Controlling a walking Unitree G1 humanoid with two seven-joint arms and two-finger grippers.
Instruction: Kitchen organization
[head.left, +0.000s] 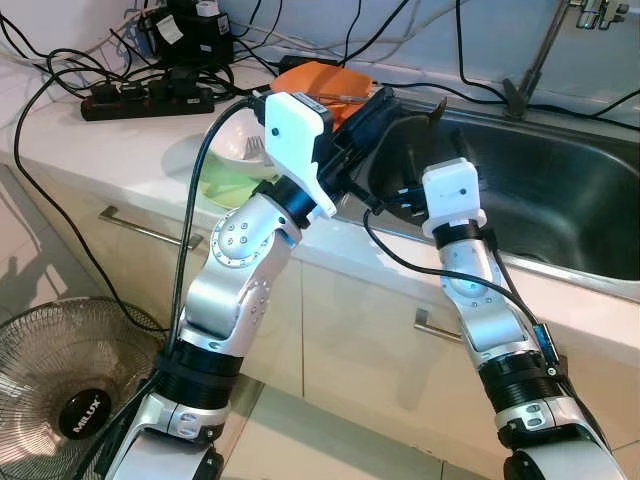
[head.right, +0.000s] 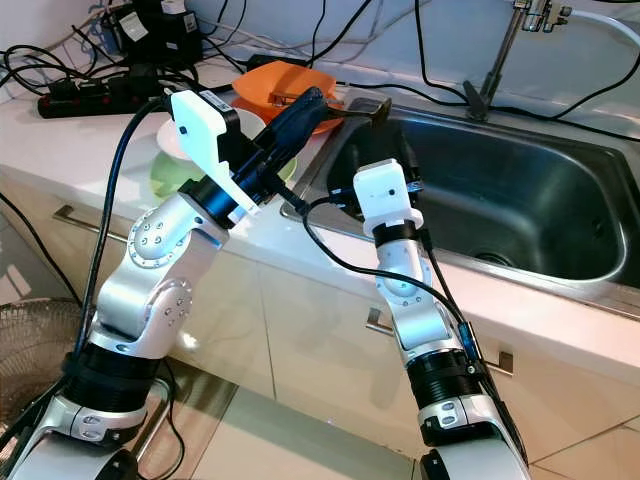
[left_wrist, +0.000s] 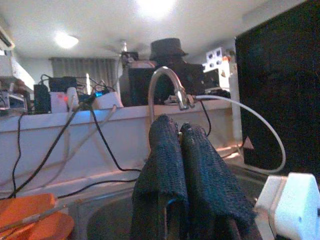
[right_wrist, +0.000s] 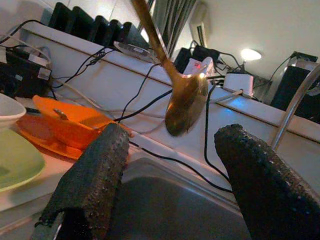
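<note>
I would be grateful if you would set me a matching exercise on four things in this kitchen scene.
Things:
1. plate
2. fan
3. spoon
4. right end effector

Descriptions:
a. open
b. on the floor
c. orange
d. held aloft

Pairs: 1-c, 2-b, 3-d, 4-a

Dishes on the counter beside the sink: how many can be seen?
4, though the left arm may hide more. An orange bowl on an orange plate sits by the sink's back corner. A white bowl rests on a green plate, in front of the orange ones.
</note>
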